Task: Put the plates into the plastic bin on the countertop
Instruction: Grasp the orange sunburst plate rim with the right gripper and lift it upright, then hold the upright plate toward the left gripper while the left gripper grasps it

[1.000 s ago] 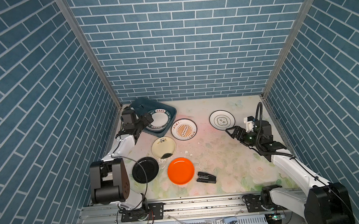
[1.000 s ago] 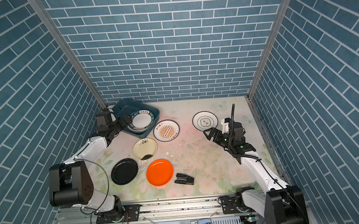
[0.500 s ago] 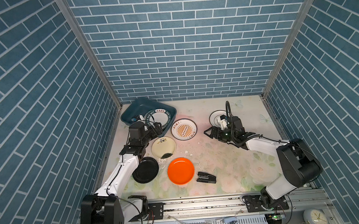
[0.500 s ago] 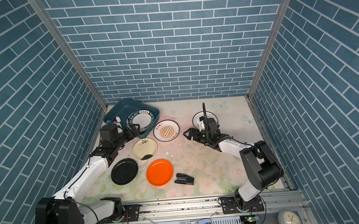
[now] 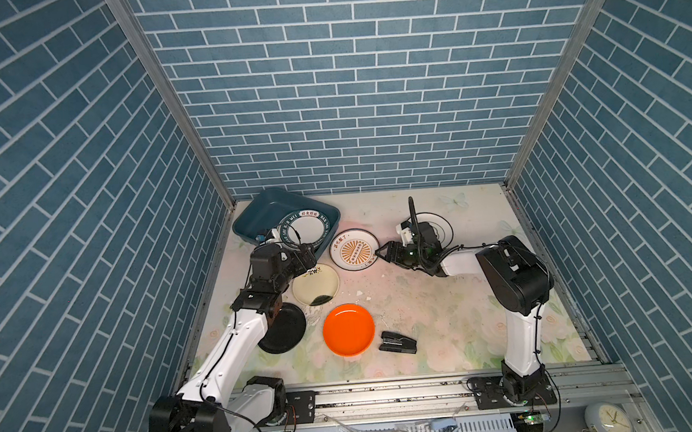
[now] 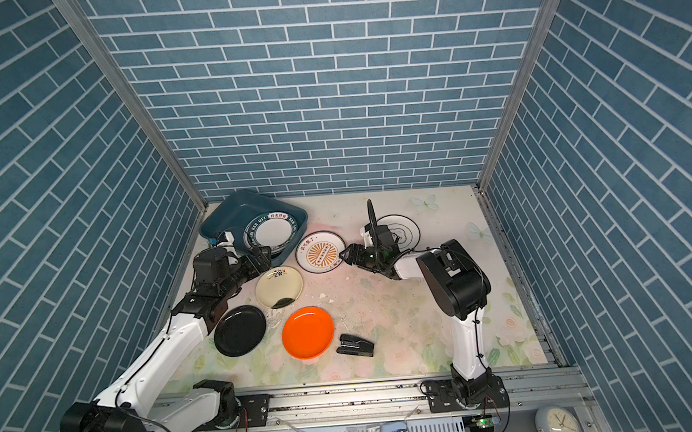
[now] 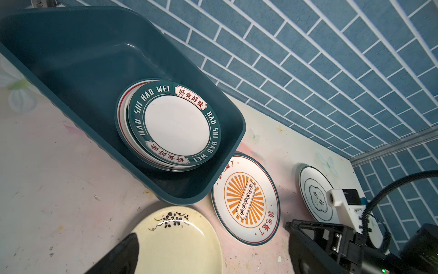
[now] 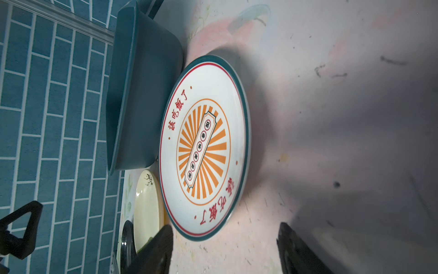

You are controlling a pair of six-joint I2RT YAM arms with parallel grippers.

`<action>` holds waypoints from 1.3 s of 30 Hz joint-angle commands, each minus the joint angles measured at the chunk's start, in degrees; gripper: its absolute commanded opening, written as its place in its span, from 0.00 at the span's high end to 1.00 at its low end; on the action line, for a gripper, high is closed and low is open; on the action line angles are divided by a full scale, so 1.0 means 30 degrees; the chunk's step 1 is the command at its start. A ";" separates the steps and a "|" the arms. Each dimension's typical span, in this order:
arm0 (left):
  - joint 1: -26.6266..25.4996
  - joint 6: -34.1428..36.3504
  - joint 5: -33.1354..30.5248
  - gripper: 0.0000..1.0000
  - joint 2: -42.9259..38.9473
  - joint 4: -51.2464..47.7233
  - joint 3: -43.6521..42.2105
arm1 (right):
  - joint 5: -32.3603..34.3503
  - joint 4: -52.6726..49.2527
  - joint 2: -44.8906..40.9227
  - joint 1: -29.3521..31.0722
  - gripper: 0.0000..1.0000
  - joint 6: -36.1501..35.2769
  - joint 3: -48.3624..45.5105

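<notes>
R gripper (image 5: 381,251) agape at sunburst plate (image 5: 354,250) rim; open countertop (image 5: 425,303) beside.

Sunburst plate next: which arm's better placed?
Right. The right gripper is at the rim of the sunburst plate, jaws open toward it; the left gripper sits by the cream plate.

Left claw (image 5: 311,262), right claw (image 5: 381,251): both wide.

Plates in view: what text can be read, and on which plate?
"HAO SHI HAO WEI": teal rim of the top plate in the plastic bin.
"好食好味": red labels on that rim.
"該吃飯了": sunburst plate, in red, twice.
Centre banner on it, and the far white plate: too small to read.
</notes>
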 commanded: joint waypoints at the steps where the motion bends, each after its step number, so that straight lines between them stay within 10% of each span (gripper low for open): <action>1: -0.0036 -0.0102 0.0249 0.00 -0.0655 0.0085 -0.0339 | -0.0106 0.0302 0.1095 0.0203 0.36 0.0165 0.0967; 19: -0.0036 -0.0728 -0.0084 0.00 -0.2567 0.0948 -0.1587 | 0.0512 0.2335 0.1869 0.0441 1.00 0.2360 0.1537; 39: -0.0065 -0.1474 0.1444 0.03 -0.2256 0.2576 -0.2221 | 0.4864 0.0100 -0.8003 0.0129 1.00 0.1284 -0.4212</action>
